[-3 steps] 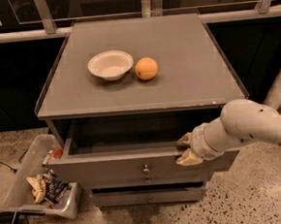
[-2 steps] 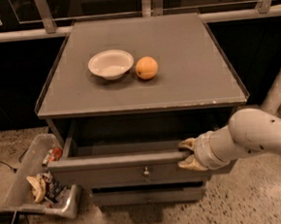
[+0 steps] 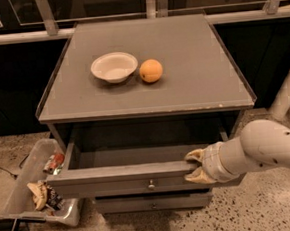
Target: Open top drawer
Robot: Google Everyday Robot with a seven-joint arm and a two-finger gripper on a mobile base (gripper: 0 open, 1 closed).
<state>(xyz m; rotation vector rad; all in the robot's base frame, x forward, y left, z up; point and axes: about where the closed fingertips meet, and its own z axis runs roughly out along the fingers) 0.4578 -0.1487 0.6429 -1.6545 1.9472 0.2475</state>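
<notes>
The top drawer [image 3: 120, 179] is a wide grey drawer with a small round metal knob [image 3: 151, 185] at the centre of its front. It stands pulled out from the grey cabinet [image 3: 148, 94], and its inside looks bare. My gripper [image 3: 195, 165] comes in from the right on a white arm [image 3: 268, 148]. Its yellowish fingers [image 3: 194, 155] sit over and under the top edge of the drawer front, right of the knob.
A white bowl [image 3: 114, 66] and an orange [image 3: 151, 70] sit on the cabinet top. A narrower lower drawer front [image 3: 152, 203] shows below. A clear bin [image 3: 37, 186] with trash stands on the speckled floor at the left. A white post [image 3: 288, 88] is at the right.
The drawer has slid further out toward the camera, with my gripper moving along at its front edge.
</notes>
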